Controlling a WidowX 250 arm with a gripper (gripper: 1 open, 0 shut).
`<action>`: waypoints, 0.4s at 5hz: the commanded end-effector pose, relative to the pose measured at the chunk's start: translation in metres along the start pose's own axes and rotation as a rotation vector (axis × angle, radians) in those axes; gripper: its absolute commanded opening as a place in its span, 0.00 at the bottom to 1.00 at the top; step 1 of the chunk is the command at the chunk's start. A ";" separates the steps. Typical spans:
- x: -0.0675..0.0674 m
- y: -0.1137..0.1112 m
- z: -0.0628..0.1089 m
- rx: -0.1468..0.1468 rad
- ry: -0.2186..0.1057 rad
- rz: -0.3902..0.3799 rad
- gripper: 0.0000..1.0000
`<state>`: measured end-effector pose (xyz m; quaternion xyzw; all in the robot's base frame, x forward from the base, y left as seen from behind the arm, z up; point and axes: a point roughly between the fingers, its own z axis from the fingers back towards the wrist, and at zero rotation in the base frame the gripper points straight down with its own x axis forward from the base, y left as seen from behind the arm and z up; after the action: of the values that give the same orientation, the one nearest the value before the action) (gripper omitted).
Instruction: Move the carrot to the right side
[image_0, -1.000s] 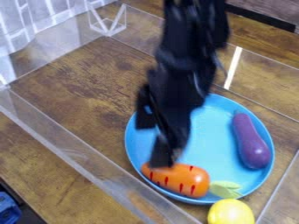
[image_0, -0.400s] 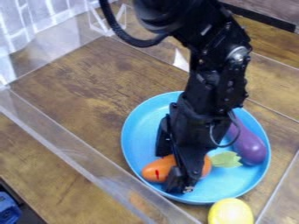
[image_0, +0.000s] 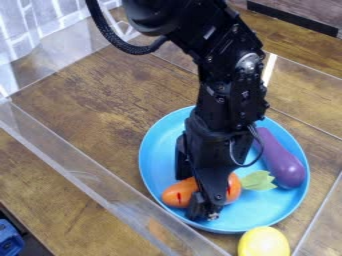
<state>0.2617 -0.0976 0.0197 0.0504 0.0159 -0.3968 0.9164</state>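
Closest to the camera, a yellow lemon (image_0: 263, 244) is being seen just outside the rim of a blue plate (image_0: 163, 150), while something blue (image_0: 11, 240) is being cut off by the left edge of the view. On the near part of the plate, the orange carrot (image_0: 179, 193) is being partly covered by the black gripper (image_0: 201, 200) — its fingers are being held spread, lowered around the carrot's middle (whether both sides are being touched cannot be told). The carrot's pale green leafy end (image_0: 255, 180) is being pointed toward the right of the view, near a purple eggplant (image_0: 282, 160), which is being held by the same plate along its right side. Farther back, the brown wooden tabletop (image_0: 94, 95) is being crossed by a transparent strip (image_0: 100, 180) — and beyond it, at the upper left, a sheer white curtain is being shown.
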 end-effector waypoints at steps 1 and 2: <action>0.004 -0.010 0.002 -0.001 -0.014 -0.063 0.00; 0.007 -0.004 0.000 -0.003 -0.015 -0.114 0.00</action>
<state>0.2644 -0.1062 0.0199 0.0481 0.0114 -0.4433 0.8950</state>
